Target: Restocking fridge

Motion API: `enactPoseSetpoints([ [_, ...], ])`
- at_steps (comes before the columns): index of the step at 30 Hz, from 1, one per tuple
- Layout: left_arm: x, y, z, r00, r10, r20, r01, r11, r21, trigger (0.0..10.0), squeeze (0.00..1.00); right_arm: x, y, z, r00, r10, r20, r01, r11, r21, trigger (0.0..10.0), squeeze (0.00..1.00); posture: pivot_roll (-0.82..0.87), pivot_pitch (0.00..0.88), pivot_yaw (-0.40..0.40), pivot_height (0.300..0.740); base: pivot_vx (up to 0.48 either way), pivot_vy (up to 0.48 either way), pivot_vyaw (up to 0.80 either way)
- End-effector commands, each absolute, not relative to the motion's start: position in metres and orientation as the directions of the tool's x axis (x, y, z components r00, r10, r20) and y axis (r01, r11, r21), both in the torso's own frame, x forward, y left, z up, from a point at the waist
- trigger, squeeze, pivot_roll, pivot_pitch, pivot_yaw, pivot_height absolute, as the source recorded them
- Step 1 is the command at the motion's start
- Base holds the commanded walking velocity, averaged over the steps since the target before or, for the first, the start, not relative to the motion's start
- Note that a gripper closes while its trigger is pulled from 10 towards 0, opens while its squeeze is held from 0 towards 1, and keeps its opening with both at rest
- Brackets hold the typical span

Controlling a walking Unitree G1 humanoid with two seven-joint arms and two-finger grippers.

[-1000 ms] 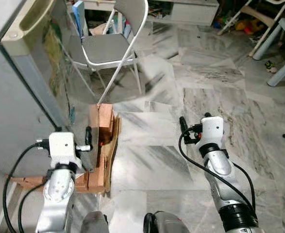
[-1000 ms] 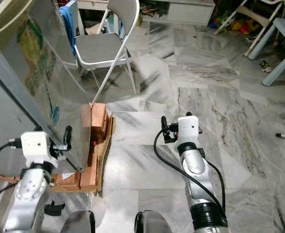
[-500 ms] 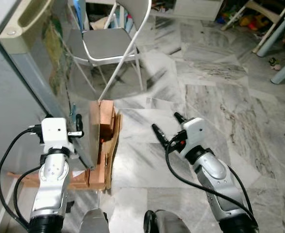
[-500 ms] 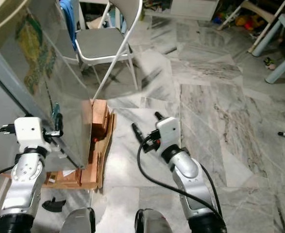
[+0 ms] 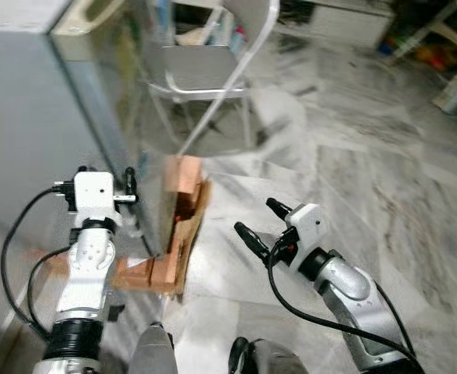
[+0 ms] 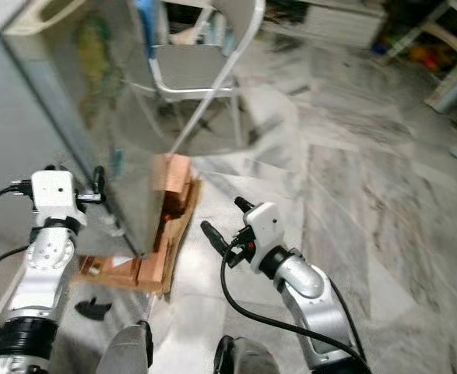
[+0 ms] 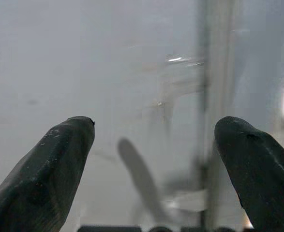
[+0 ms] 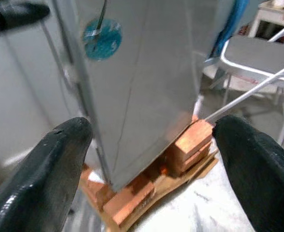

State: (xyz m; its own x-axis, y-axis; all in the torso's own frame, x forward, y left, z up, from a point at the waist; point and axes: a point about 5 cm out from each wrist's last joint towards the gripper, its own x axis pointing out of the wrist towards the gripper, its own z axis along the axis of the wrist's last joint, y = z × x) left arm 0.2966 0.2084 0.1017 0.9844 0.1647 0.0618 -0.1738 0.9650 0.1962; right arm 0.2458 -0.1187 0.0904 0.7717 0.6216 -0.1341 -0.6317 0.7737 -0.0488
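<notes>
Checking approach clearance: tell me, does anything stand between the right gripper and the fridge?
Nothing visible does. The right gripper is open over bare floor, aimed at the fridge corner on its wooden blocks.

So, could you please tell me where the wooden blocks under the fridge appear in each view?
Left eye view: wooden blocks at lower centre-left, under the fridge.
Right eye view: lower centre-left.
Left wrist view: not clearly in view.
Right wrist view: between the right gripper fingers.
Shared landmark: the folding chair.
</notes>
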Motion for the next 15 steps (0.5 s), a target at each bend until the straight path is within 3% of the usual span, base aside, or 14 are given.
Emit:
enactPoseSetpoints([
  [1,0.305,0.201,0.104,0.99,0.128,0.065,-0.138,0.971,0.197,10.0,0.0,0.243,-0.132,0.072,0.783,0.564,-0.262,-0.6,0.796,-0.083,10.0,0.0,0.07,0.122,-0.073,0.74,0.0,0.0,0.0],
  [8,0.32,0.187,0.113,0.995,0.046,0.086,-0.062,0.98,0.192,10.0,0.0,0.245,-0.149,0.064,0.821,0.476,-0.314,-0.532,0.839,-0.119,10.0,0.0,0.05,0.117,-0.058,0.74,0.0,0.0,0.0],
  [15,0.309,0.175,0.111,0.997,-0.031,0.075,0.019,0.989,0.148,10.0,0.0,0.241,-0.151,0.059,0.821,0.456,-0.344,-0.52,0.846,-0.119,10.0,0.0,0.05,0.12,-0.047,0.74,0.0,0.0,0.0],
])
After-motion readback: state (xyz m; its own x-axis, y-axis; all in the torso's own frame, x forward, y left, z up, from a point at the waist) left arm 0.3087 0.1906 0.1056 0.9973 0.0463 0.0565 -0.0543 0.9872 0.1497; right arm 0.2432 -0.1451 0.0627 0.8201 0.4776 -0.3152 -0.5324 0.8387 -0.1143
